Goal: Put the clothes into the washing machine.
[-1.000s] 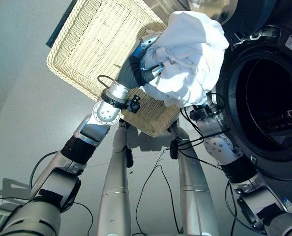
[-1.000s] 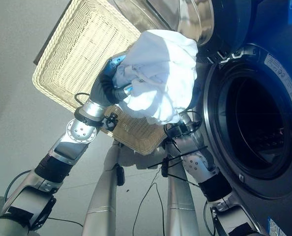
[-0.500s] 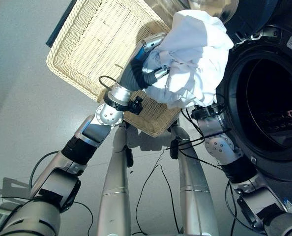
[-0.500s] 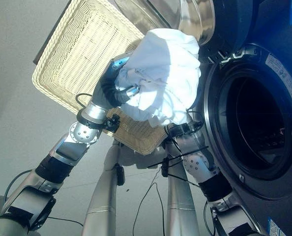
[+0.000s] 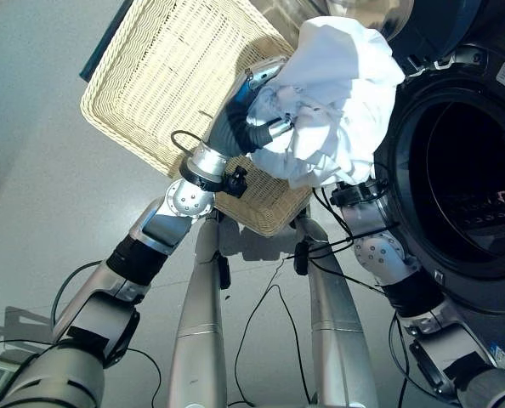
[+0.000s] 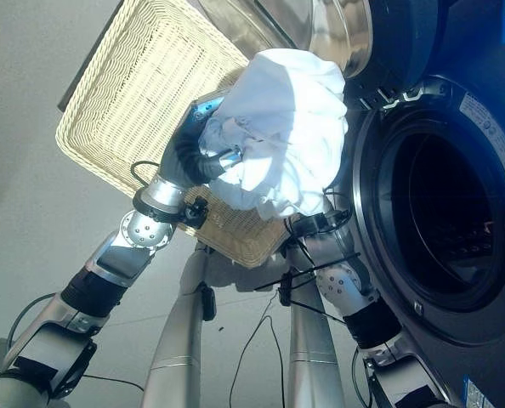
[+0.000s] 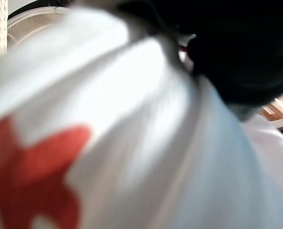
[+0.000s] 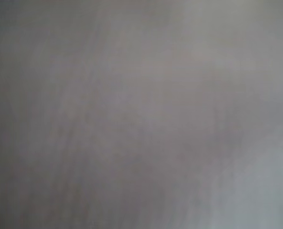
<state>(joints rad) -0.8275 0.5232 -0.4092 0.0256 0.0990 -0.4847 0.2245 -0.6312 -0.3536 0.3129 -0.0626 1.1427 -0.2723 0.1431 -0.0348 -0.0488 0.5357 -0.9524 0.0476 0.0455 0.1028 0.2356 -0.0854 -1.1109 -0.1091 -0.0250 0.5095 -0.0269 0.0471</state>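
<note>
White cloth bundle (image 5: 337,102) was held up off the floor, crumpled and soft, sitting at 12 o'clock between basket (image 5: 167,85) and washer (image 5: 465,170), just beside the drum opening but not inside it. Left hand (image 5: 265,106) came in at the bundle's 9 o'clock side, dark ribbed cover showing, with at least one silver finger curled into the folds, gripping the cloth. Left wrist view showed smooth white fabric with a red printed shape. Right arm went up under the bundle from 5 o'clock; its hand was buried in cloth, can't tell its fingers. Basket was rectangular, pale woven wicker, on a plain grey floor (image 5: 31,170). Washer had a dark round port with a glossy rim; door (image 5: 363,17) stood open at 12 o'clock.
</note>
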